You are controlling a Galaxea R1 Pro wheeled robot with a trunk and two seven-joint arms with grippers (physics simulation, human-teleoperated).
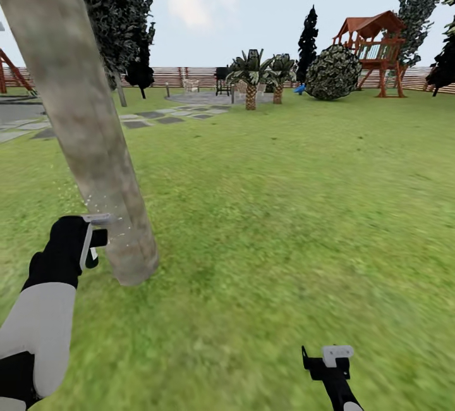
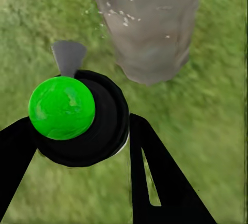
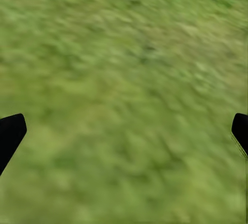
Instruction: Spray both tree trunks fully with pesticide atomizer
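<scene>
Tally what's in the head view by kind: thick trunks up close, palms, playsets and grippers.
Thick trunks up close: 1, the trunk, speckled with white pesticide low down.
Palms: 2, the left palm and the right palm.
Playsets: 1, the playset.
Grippers: 2, the left gripper around the atomizer, and the right gripper.
Total: 6.

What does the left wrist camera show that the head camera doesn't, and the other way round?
Left wrist alone: the dark round atomizer with a bright green top and grey nozzle, held between the left gripper fingers. Head alone: the fence, the red-roofed wooden play tower, small palms, and the right gripper low over the lawn. Both: the thick grey-tan tree trunk flecked with white specks, and the grass.
</scene>
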